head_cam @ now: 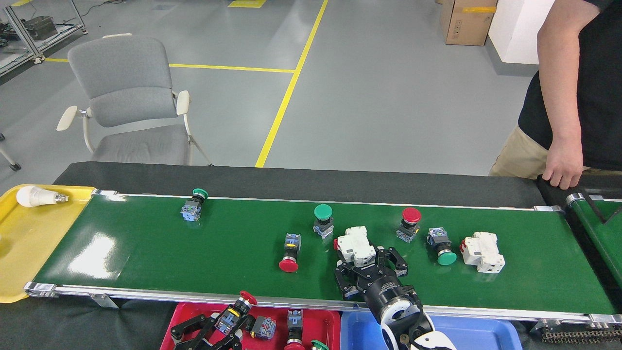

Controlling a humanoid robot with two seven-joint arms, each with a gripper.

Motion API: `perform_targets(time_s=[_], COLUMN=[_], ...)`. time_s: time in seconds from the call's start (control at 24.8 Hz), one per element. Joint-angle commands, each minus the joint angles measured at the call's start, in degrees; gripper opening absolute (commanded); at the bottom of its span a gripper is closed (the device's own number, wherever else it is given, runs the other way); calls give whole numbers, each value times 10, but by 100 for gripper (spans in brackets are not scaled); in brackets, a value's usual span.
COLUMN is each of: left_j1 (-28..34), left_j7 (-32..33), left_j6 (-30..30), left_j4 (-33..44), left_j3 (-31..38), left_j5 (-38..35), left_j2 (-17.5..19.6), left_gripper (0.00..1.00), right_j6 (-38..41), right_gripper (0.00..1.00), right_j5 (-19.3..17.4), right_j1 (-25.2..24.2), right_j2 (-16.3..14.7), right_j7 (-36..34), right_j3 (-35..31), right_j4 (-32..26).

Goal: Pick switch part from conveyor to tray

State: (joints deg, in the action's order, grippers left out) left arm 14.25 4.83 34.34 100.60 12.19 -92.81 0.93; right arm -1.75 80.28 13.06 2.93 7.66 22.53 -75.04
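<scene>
A grey workshop floor with yellow painted lines stretches behind the bench, with a grey chair (129,102) at the left, a cardboard box (467,22) at the far wall, and a person's hand (562,167) resting on the bench's far right end. The conveyor (146,253) is a long glossy green belt with silver rails, lying on a black cloth. A yellow tray (29,253) with a light bulb (34,196) sits at its left end.

On the belt lie several switch parts: a green push button (193,205) at the far left, a red-capped one (289,252) lying on its side, a green one (322,219) upright, a red one (408,223), and another green one (440,246). Two white breakers lie there too, one (482,251) at the right.

The right gripper (365,265) has its fingers closed on the near end of the other white breaker (355,246). The left gripper (221,326) is over the red tray (272,335), fingers open, with a red-capped switch (234,309) between them. A blue tray (471,335) is beside the red one.
</scene>
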Motion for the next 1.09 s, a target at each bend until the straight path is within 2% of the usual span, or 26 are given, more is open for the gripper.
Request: perform_targets(time_s=[0.0, 0.04, 0.12, 0.24, 0.28, 0.36, 0.44, 0.48, 0.52, 0.56, 0.6, 0.73, 0.77, 0.85, 0.89, 0.97, 1.01, 1.05], left_j1=[-1, -1, 0, 2, 5, 8, 7, 6, 6, 6, 4, -13, -27, -48, -55, -70, -79, -87], left_j7=[-5, -6, -6, -6, -6, -6, -6, -6, -6, -6, -6, -4, -3, 0, 1, 2, 2, 2], left_j6=[-48, -69, -90, -90, -91, -93, -93, -92, -91, -89, -87, -88, -92, -93, -93, -92, -93, -93], left_j4=[7, 5, 0, -1, 1, 3, 5, 5, 6, 7, 9, 7, 5, 4, 4, -1, -9, -21], left_j3=[39, 57, 95, 116, 120, 122, 125, 124, 122, 117, 115, 71, 50, 29, 25, 15, 1, -9], left_j5=[0, 0, 0, 0, 1, 1, 1, 2, 2, 2, 3, 3, 2, 1, 0, -3, -3, -3], left_j2=[-7, -9, -7, -6, -8, -8, -7, -7, -7, -8, -9, -11, -11, -11, -11, -12, -11, -9], left_gripper=[100, 100, 100, 100, 100, 100, 100, 100, 100, 100, 100, 100, 100, 100, 100, 100, 100, 100], right_j6=[6, 11, 46, 102, 114, 140, 159, 163, 163, 163, 163, 163, 161, 155, 152, 124, 104, 79], right_gripper=[2, 2, 2, 5, 5, 6, 15, 31, 55, 90, 99, 99, 99, 99, 99, 99, 99, 99], right_j5=[-1, -2, -3, -27, -34, -38, -40, -43, -46, -50, -52, -57, -71, -101, -103, -98, -87, -62], right_j1=[3, -6, -50, -170, -204, -241, -295, -322, -337, -349, -363, -385, -385, -378, -374, -355, -346, -339], right_j2=[-1, -10, -57, -136, -153, -176, -187, -185, -183, -176, -166, -151, -141, -104, -85, -40, -32, -28], right_j7=[-10, -15, -27, -70, -98, -156, -182, -186, -186, -186, -186, -186, -185, -184, -182, -177, -172, -165], right_j3=[-1, -2, -4, -33, -49, -80, -131, -157, -173, -186, -198, -222, -231, -243, -246, -247, -245, -244], right_j4=[-34, -61, -142, -260, -266, -263, -261, -261, -261, -259, -257, -252, -252, -253, -255, -257, -257, -258])
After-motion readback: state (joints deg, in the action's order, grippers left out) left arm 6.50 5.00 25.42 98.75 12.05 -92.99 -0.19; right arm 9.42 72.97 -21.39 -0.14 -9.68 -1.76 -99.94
